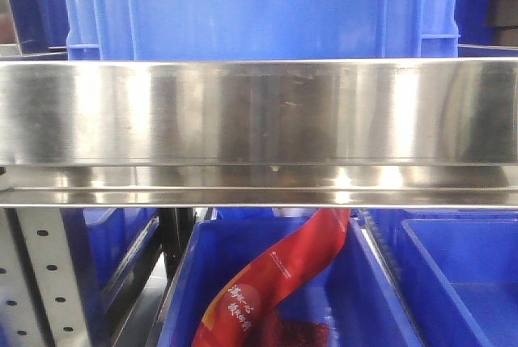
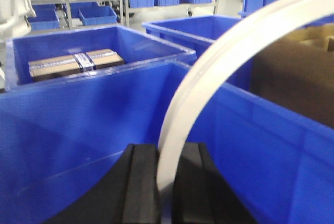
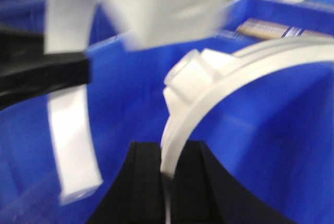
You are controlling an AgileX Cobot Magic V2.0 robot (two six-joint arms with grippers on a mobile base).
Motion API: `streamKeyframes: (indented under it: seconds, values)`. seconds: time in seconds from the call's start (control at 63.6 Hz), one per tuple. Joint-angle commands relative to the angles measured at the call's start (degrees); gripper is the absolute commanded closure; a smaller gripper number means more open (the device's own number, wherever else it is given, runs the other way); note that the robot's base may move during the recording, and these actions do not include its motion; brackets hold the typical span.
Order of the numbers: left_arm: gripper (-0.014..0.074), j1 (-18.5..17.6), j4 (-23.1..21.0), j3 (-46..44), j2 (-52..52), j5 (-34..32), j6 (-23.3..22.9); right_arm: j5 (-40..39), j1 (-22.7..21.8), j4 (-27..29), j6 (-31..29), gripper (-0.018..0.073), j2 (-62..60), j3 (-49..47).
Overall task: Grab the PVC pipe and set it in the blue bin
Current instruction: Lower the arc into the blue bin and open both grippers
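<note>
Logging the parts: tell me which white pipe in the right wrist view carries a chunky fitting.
The curved pipe clamped in the right gripper; a blocky collar sits on it. The pipe at left is plain.

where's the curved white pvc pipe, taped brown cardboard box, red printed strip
curved white pvc pipe (image 2: 195, 98): left wrist view, mid arc
taped brown cardboard box (image 2: 52, 66): left wrist view, top face
red printed strip (image 1: 283, 272): front view, middle

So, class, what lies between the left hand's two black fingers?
The white curved PVC pipe, pinched between the fingers; the left wrist view shows it.
</note>
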Motion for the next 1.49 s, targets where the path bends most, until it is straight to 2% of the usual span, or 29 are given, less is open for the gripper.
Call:
streamKeyframes:
  seconds: [0.0, 0.142, 0.205, 0.267, 0.409, 0.519, 0.598, 0.692, 0.85, 0.897, 1.038, 1.117, 1.211, 1.353, 1.479]
  values:
    - [0.0508, -0.27, -0.48, -0.99, 0.19, -1.51, 0.05, 0.58, 0.23, -0.08, -0.47, 0.0574, 1.06, -0.65]
    - [0.0296, -0.27, -0.48, -0.99, 0.19, -0.57, 0.05, 1.5, 0.23, -0.08, -0.47, 0.0309, 1.42, -0.65]
    - [0.0239, -0.27, -0.48, -0.99, 0.19, -0.57, 0.05, 1.5, 0.23, -0.08, -0.47, 0.0251, 1.42, -0.65]
    - [0.0223, -0.27, -0.48, -0.99, 0.19, -0.57, 0.05, 1.5, 0.23, -0.08, -0.47, 0.0239, 1.42, -0.65]
    - [0.0228, -0.27, -0.48, -0.99, -0.23, -0.77, 0.05, 2.22, 0.23, -0.08, -0.47, 0.0271, 1.13, -1.39]
    - [0.0234, -0.27, -0.48, -0.99, -2.04, -0.77, 0.05, 4.64, 0.23, -0.08, -0.47, 0.034, -0.37, -3.24]
    - [0.0273, -0.27, -0.48, -0.99, -3.58, -0.77, 0.05, 4.61, 0.23, -0.08, -0.47, 0.0402, -1.5, -4.19]
    - [0.0397, -0.27, -0.21, -0.99, -4.7, -0.77, 0.05, 2.2, 0.23, -0.08, -0.47, 0.0486, -2.11, -4.47]
    - [0.0712, -0.18, 0.01, -0.99, -4.79, -0.38, 0.05, -0.14, 0.23, -0.08, -0.47, 0.0678, -1.87, -4.47]
    - [0.0708, -0.18, -0.34, -0.99, -5.4, 0.49, 0.05, 1.15, 0.23, -0.08, -0.47, 0.0728, -1.87, -4.47]
    - [0.0708, -0.18, -0.71, -0.87, -9.24, 4.9, -0.05, 7.3, 0.23, 0.84, -0.34, 0.0727, -4.87, -4.47]
    - [0.0708, -0.04, -3.92, 1.3, -13.31, 5.12, -0.05, 8.63, 0.23, -0.32, -0.34, 0.0727, -8.35, -2.84]
    - [0.0708, -0.04, -4.97, 6.64, -18.07, 1.74, -0.05, 3.78, 0.23, -1.82, -0.34, 0.0727, -12.73, 2.34]
    - [0.0708, 0.33, -5.11, 20.45, -27.13, -3.78, -0.05, -8.51, 0.23, -1.09, -0.34, 0.0727, -21.59, 15.24]
    - [0.0708, 0.33, -5.71, 32.05, -35.94, -5.33, -0.05, -12.27, 0.23, -0.56, -0.34, 0.0727, -28.68, 24.39]
